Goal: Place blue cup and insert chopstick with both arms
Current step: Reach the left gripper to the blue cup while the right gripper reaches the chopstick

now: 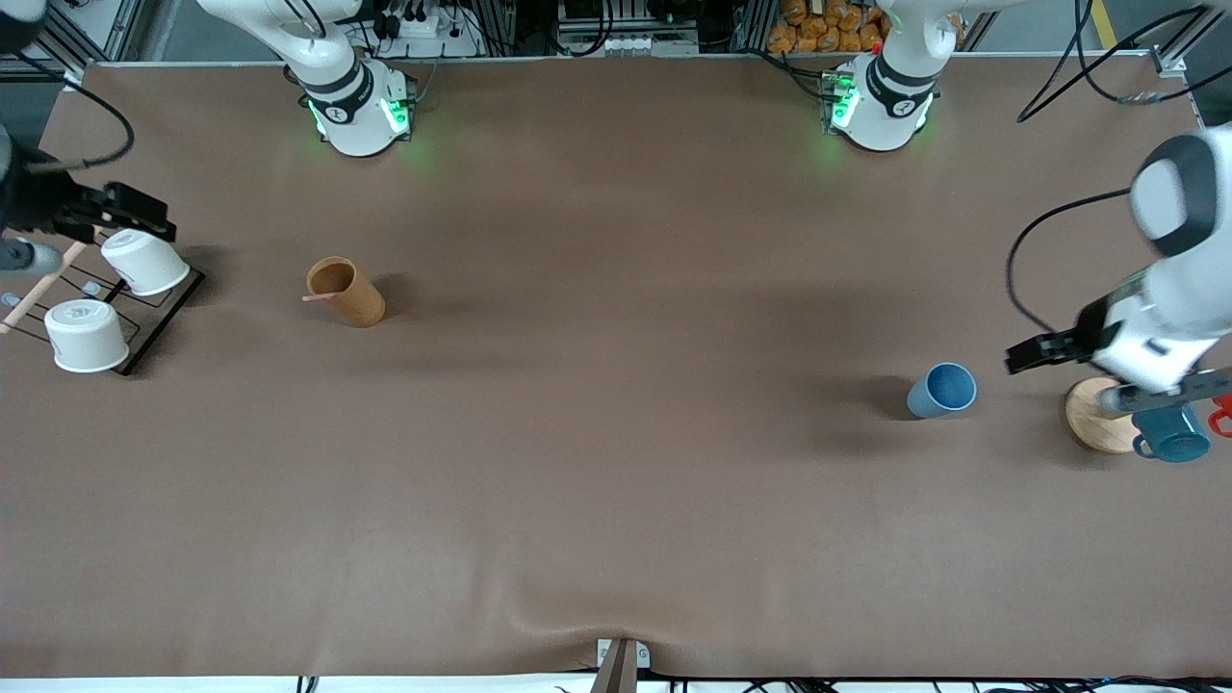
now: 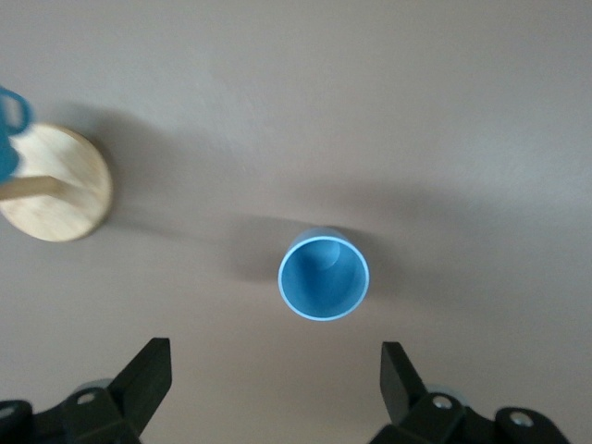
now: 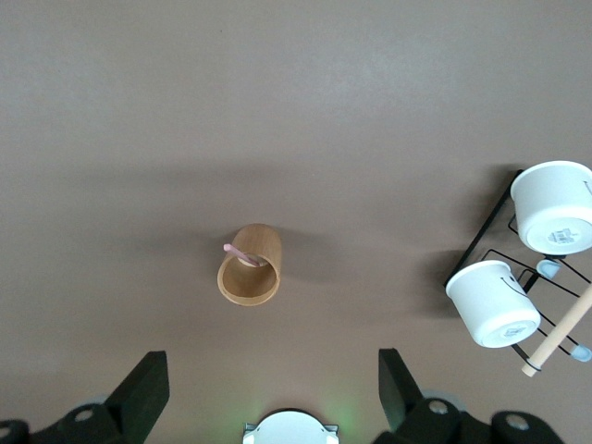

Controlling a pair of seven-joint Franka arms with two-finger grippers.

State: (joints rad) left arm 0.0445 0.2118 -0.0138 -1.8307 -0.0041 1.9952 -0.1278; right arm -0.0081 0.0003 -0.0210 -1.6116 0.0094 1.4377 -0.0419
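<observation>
Blue cup set upright; pink chopstick waits in the brown cup at the right arm's end.

The left end effector (image 2: 273, 384), spread open and empty, hangs above the blue cup (image 1: 941, 390), which holds nothing. The chopstick (image 1: 320, 296) leans out of the brown cup (image 1: 345, 291); the right end effector (image 3: 268, 388), open too, hovers over the white-cup rack (image 1: 164, 313), the nearer arm to fetch it.

Robot lab, 2 arms (image 1: 337, 87), cable clutter (image 1: 616, 24)
</observation>
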